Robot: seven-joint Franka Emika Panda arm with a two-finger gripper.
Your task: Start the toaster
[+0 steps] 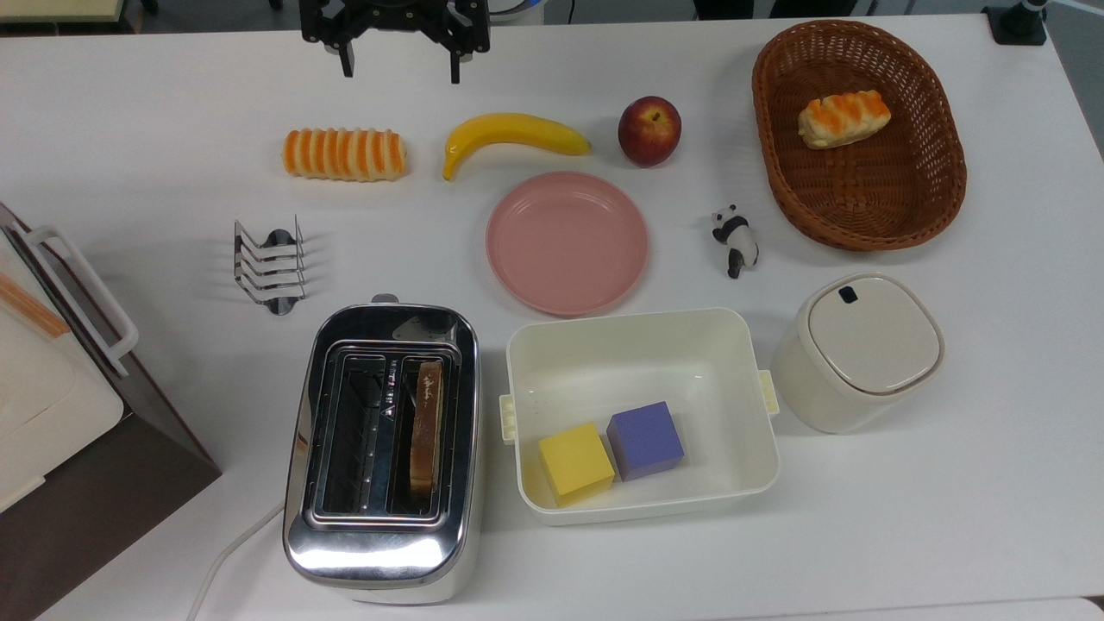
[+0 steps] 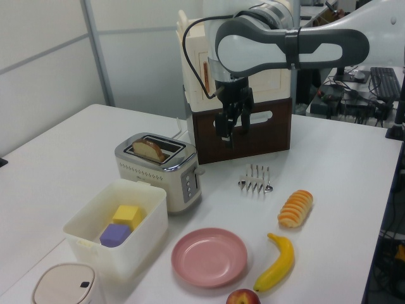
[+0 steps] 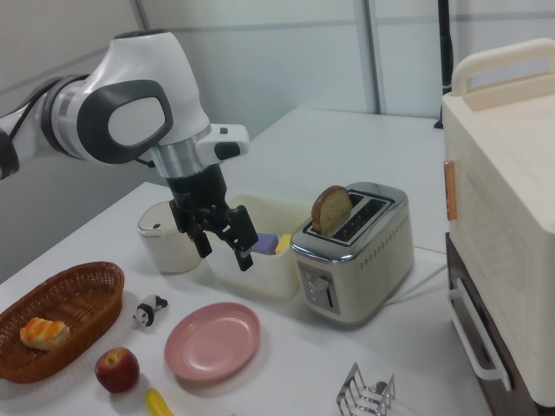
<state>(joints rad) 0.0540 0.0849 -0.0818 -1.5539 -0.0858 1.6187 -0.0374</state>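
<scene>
Your tool (image 1: 399,65) hangs above the tabletop (image 1: 992,483) at 12 o'clock in the top view, fingers apart, nothing between them. In the right view it's in the air in front of the white bin, pointing down.

Toaster (image 1: 384,448) sits at 7 o'clock in the top view, well apart from the tool. One bread slice (image 1: 427,424) stands in the slot on the top view's right; the other slot is bare. In the right view the slice sticks up well above the slot. The front panel with buttons shows in the left view (image 2: 192,185), facing the striped roll. White cord (image 1: 226,552) runs off the toaster's lower left corner in the top view.

Around it, top view:
- toast rack (image 1: 270,265) at 11 o'clock of the toaster, near but not touching.
- white bin (image 1: 638,414) just beside it at 3 o'clock, holding a yellow cube (image 1: 575,462) and a purple cube (image 1: 645,440), side by side.
- boxy white-and-brown appliance (image 1: 60,388) at 9 o'clock, at the frame edge.
- lidded white canister (image 1: 858,352) at 3 o'clock of the bin.

Far row: striped roll (image 1: 345,154), banana (image 1: 511,136), apple (image 1: 649,130), wicker basket (image 1: 931,207) with a pastry (image 1: 843,118) in it. Panda figure (image 1: 735,239) lies between plate and basket.
</scene>
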